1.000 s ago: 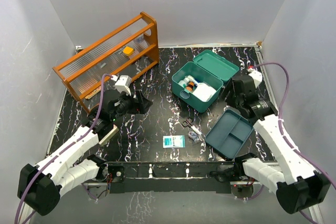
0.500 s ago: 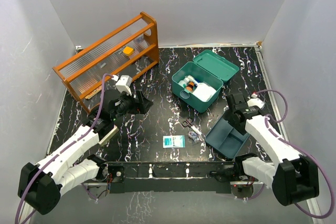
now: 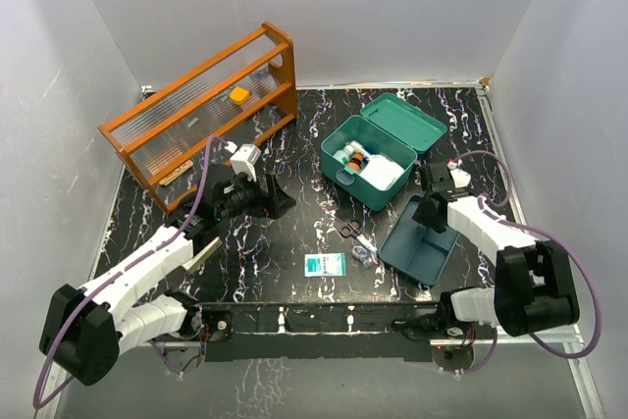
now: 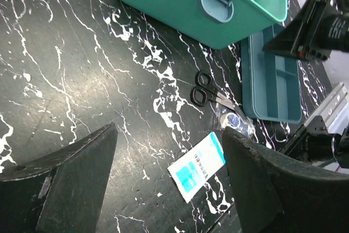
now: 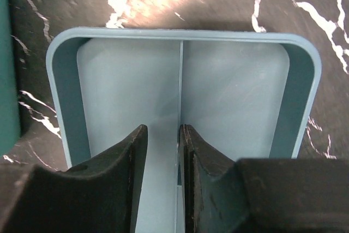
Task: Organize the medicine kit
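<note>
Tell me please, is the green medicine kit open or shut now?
Open. The medicine kit has its lid swung back behind it, and small bottles show inside from above.

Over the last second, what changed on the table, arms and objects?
The right gripper swung from beside the medicine kit toward the near edge and down onto the divided tray; its fingers now straddle the divider, clamp unconfirmed. The tray shifted slightly left. The left gripper, open, edged a little toward the kit. Kit, scissors, packet and rack stayed put.
</note>
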Tool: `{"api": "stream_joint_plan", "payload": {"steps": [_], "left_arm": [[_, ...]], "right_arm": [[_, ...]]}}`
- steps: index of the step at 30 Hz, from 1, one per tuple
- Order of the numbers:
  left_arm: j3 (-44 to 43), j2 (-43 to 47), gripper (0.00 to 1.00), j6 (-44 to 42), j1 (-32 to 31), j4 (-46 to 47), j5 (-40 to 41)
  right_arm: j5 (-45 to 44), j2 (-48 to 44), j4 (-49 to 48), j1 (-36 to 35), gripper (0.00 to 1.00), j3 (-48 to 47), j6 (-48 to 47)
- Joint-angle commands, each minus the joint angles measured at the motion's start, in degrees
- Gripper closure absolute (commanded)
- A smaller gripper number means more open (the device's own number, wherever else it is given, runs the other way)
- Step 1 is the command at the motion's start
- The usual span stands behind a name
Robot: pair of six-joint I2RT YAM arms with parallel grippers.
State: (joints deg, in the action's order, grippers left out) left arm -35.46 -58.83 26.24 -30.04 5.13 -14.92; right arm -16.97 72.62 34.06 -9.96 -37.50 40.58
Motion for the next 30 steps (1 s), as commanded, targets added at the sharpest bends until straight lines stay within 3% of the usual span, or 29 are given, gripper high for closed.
{"api": "stream_joint_plan", "payload": {"steps": [1,3,7,11,16,23,27,30], "left_arm": [[-1.4,-0.9,0.24,0.2,0.2,1.5,-4.5],[-1.4,-0.9,0.24,0.0,0.1,1.5,-4.2],[-1.1,-1.3,0.21,0.6,0.1,0.8,-3.2],[-1.7,-3.6,0.21,1.0,-0.5,-0.4,-4.2],[-1.9,-4.8,0.21,2.1,-1.8,0.9,-2.9],[-2.4,-3.5,0.21,2.7,-1.8,0.0,3.5],[-1.6,-1.4,0.21,2.7,-1.8,0.4,5.8],[-1.3,-0.6,0.21,2.7,-1.8,0.4,6.6]], "right_arm": [[1.9,2.9,-8.7,0.2,0.73,-5.3,-7.1],[1.2,3.0,-8.6,0.2,0.73,-6.6,-7.4],[-3.8,0.3,-1.6,0.3,0.61,-9.2,-3.1],[-1.3,-5.6,4.4,-1.0,0.56,-8.2,0.6],[0.1,-12.8,7.5,-11.6,0.55,-6.0,6.6],[-1.3,-12.4,11.9,-26.9,0.56,-5.9,13.8],[-0.2,-11.1,8.1,-32.9,0.59,-4.8,11.2],[3.7,-10.4,1.1,-34.8,0.68,-2.5,8.5]]}}
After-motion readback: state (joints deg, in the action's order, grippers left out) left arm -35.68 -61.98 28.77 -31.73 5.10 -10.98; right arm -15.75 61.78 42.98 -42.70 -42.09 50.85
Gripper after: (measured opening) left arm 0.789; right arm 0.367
